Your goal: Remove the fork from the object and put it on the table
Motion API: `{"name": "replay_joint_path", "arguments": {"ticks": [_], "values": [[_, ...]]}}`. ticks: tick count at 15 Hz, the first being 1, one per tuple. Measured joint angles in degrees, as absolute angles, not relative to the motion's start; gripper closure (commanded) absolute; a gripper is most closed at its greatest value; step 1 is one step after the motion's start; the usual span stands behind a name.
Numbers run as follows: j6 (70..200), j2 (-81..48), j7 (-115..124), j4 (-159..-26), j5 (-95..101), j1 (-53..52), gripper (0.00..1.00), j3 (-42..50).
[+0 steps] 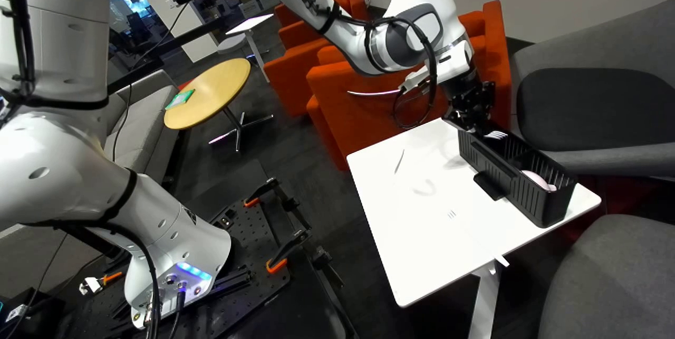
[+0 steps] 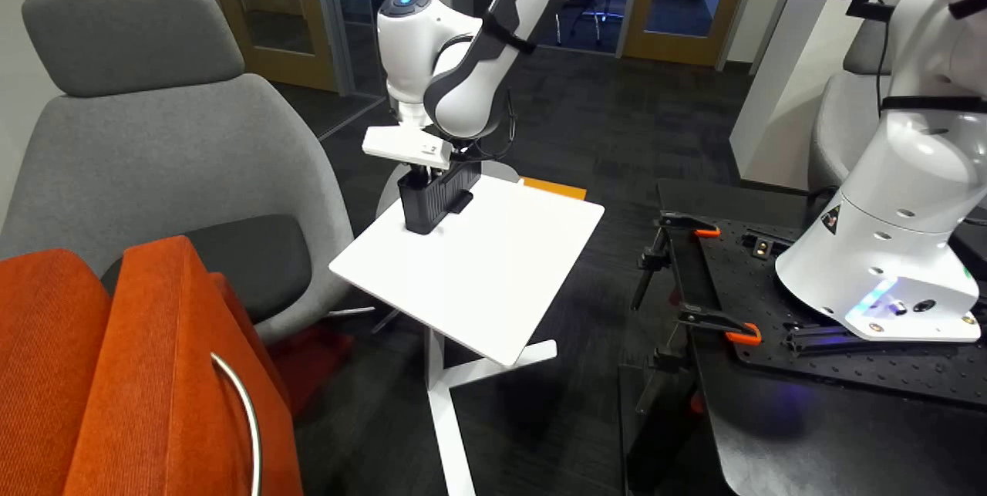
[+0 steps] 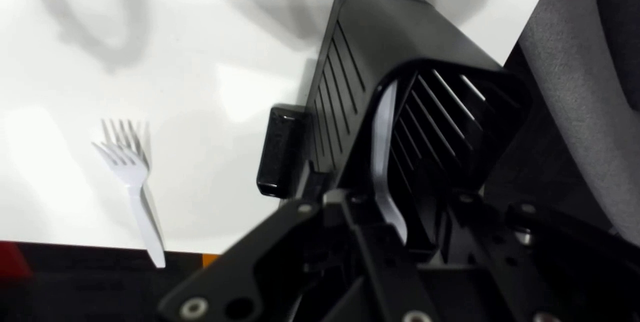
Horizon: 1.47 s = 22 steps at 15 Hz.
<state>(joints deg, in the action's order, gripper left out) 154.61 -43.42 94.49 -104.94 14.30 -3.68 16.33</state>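
Observation:
The black rack [image 1: 519, 191] stands on the white table [image 1: 416, 244] and also shows in an exterior view [image 2: 426, 210] and the wrist view [image 3: 400, 26]. A white fork [image 1: 495, 134] leans in its far compartment, tines up beside my gripper. In the wrist view a pale fork handle [image 3: 383, 136] lies inside that compartment, partly hidden by a finger. My gripper [image 1: 474, 125] points down at this compartment; in the wrist view [image 3: 402, 207] its fingers are apart, around or just above the fork. Contact cannot be told. A second white fork [image 3: 131, 177] lies on the table, handle over the edge.
A pale rounded item [image 1: 537, 178] sits in the rack's near compartment. A thin grey line [image 1: 399, 161], unclear what, shows on the tabletop. A grey chair [image 2: 200, 126] and orange chairs [image 1: 369, 112] stand close to the table. A black platform [image 2: 833, 388] carries the robot base.

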Motion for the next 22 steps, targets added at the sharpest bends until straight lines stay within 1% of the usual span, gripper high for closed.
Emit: {"name": "replay_joint_path", "arguments": {"ticks": [3,4,6,7,8,11,17,22], "values": [[154.2,-44.2,94.4,-103.9,14.2,-3.7,0.73,16.5],[154.1,-44.5,94.4,-103.5,14.2,-3.7,0.72,16.6],[154.0,-45.2,94.4,-102.7,14.2,-3.7,0.92,16.8],[153.9,-45.6,94.4,-102.3,14.2,-3.7,0.95,16.9],[153.8,-46.1,94.4,-101.9,14.2,-3.7,1.00,17.0],[153.8,-46.8,94.4,-100.9,14.2,-3.8,0.97,17.1],[153.8,-46.2,94.4,-100.5,14.2,-5.4,0.97,18.4],[153.8,-42.5,94.4,-101.8,15.0,-9.3,0.97,22.2]]}}
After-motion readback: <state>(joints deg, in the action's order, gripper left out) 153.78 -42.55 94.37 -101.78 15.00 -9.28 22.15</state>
